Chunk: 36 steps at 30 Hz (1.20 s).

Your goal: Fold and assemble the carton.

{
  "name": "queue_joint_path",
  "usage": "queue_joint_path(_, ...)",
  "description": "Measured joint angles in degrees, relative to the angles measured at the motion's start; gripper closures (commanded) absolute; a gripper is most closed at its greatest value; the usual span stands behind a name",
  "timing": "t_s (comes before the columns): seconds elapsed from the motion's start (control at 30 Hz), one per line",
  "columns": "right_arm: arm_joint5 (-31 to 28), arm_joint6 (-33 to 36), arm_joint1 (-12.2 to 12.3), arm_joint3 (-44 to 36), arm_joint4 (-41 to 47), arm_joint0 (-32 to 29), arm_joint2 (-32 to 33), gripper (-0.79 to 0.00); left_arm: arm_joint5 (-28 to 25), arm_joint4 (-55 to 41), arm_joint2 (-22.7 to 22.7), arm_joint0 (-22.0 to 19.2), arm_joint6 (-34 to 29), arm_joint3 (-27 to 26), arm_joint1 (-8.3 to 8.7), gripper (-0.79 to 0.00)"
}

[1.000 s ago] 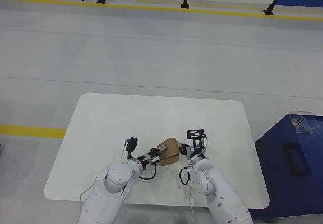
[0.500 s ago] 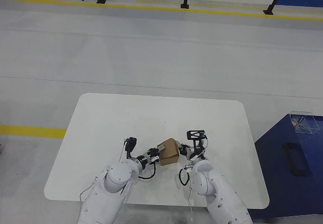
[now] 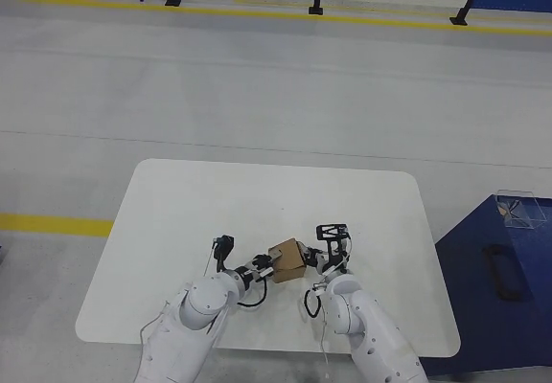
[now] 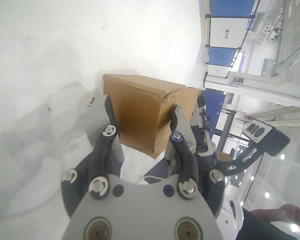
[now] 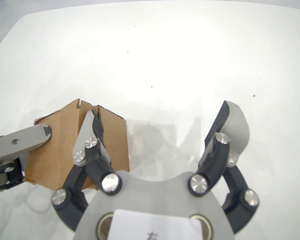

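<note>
1. The left tool [image 4: 141,106] is clamped on the carton [image 4: 140,111]. Its fingers [image 4: 107,108] sit on two adjoining brown faces, with a dented corner of the box poking out just past the fingertips.
2. From above, the carton [image 3: 287,259] sits right between the two tools. The left tool [image 3: 264,267] is at one end and the right tool [image 3: 312,257] is at the other, both close in on it.
3. The right tool [image 5: 158,109] is spread wide and grips nothing.
4. One of its fingers [image 5: 93,123] lies against the carton [image 5: 62,146], right at the upper edge where two cardboard panels meet beside a small slot. Its other finger hangs over bare white counter [image 5: 165,38], well apart from the box.
5. In the right wrist view, a grey finger of the left tool [image 5: 37,133] presses flat on the carton's broad side face, just beside the right tool's near finger.
6. The box looks partly formed, with its sides standing and its panel edges exposed at the top near the right tool's finger.
7. Whether its lower edge touches the counter [image 3: 257,191] under the tools or is held just off it, I cannot tell.
</note>
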Motion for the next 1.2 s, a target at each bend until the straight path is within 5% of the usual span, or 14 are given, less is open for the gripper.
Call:
queue_joint_path(0.33, 0.4, -1.2, -0.1, -0.3, 1.2, -0.1, 1.3, -0.785, 0.3, -0.2, 0.6, -0.1, 0.7, 0.1, 0.11, -0.388)
queue_joint_path(0.73, -6.2, 0.1, 0.4, -2.6, 1.2, -2.4, 2.4, -0.785, 0.4, -0.7, 0.8, 0.3, 1.7, -0.2, 0.29, -0.434)
queue_joint_path(0.9, -4.1, 1.5, 0.2, -0.7, -0.5, -1.3, 1.4, -0.785, 0.3, -1.0, 0.9, 0.4, 2.0, -0.3, 0.35, -0.520)
queue_joint_path(0.97, -3.4, 2.3, 0.0, 0.0, -0.1, -0.5, 1.1, -0.785, 0.2, -1.1, 0.9, 0.5, 2.1, -0.6, 0.39, -0.785)
queue_joint_path(1.2, -5.2, 2.9, 0.3, -1.7, 0.4, -0.8, 2.8, -0.785, -4.3, 2.3, -0.6, 3.8, 4.6, -6.9, 1.32, -0.785)
